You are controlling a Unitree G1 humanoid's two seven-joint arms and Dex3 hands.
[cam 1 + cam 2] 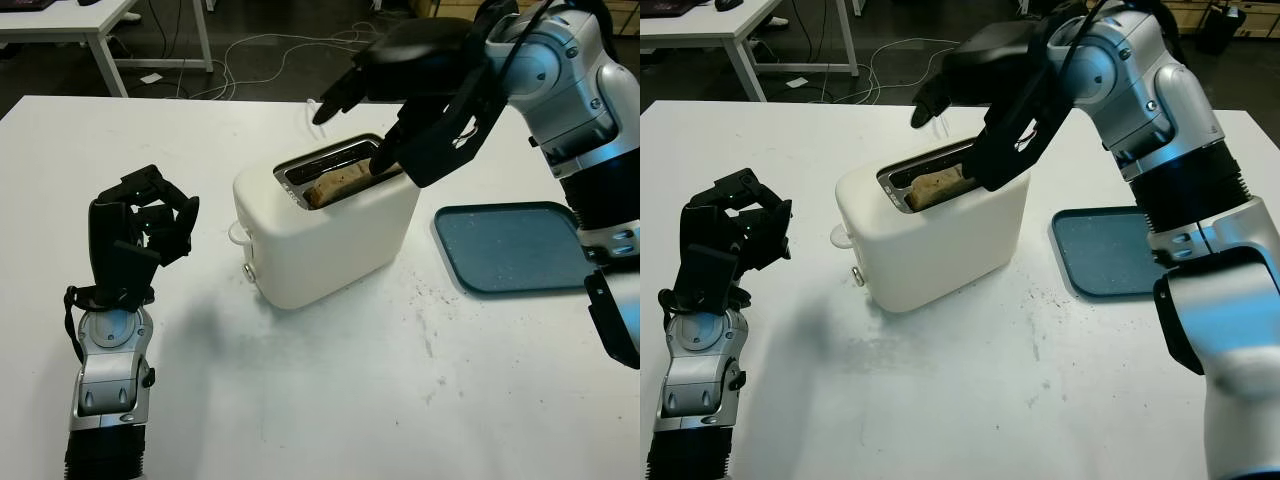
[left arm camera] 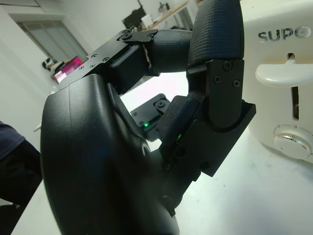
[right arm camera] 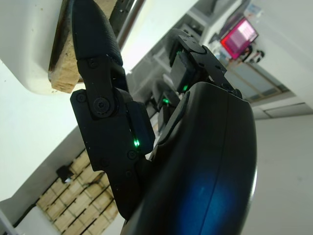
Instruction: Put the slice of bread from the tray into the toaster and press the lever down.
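the right robot hand (image 1: 400,120), open at upper centre of the frame, fingers the bread (image 1: 335,183) sticking up from the toaster (image 1: 325,235) slot, so withdrawing could drag it out; left robot hand (image 1: 140,225) curled, empty, lower left.

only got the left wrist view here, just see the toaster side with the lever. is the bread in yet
Observer: Yes. The bread slice sits in the toaster slot, its top edge still above the rim.
Operator: where's the right hand
Observer: The right hand is over the slot, one finger touching the slice.
Operator: tray empty then
Observer: Yes, the tray lies bare beside the toaster.
Operator: and my left hand
Observer: The left hand is curled, holding nothing, apart from the toaster's lever end.
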